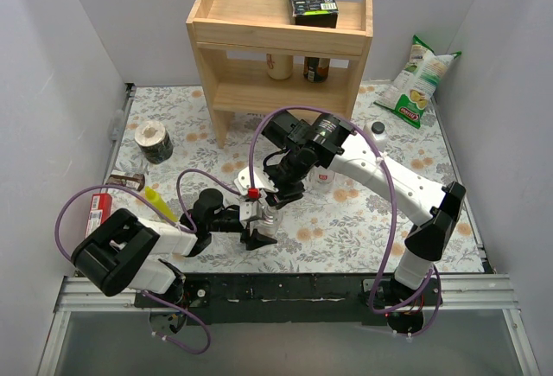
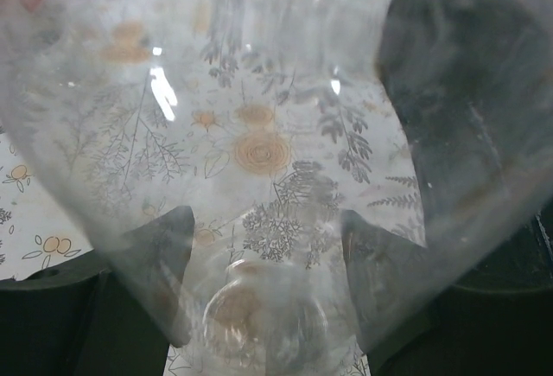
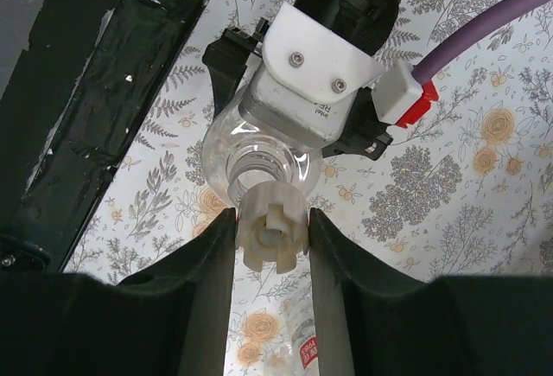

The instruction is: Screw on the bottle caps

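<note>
Pinched between the two black fingers of your right hand (image 3: 272, 239), nearest the lens, is a small white notched plastic screw cap (image 3: 273, 219). Just beyond it is the open threaded neck of a small clear plastic bottle (image 3: 259, 164), which stands upright on the floral worktop (image 1: 371, 220). Your left hand (image 1: 256, 226) is clamped round the bottle's body. The bottle's long axis runs up towards the right wrist, so the cap sits almost in line with the mouth but looks slightly off-centre. Whether they touch, you cannot tell. The threads are bare, so I judge the cap unseated: centre it, then lower and twist.
</note>
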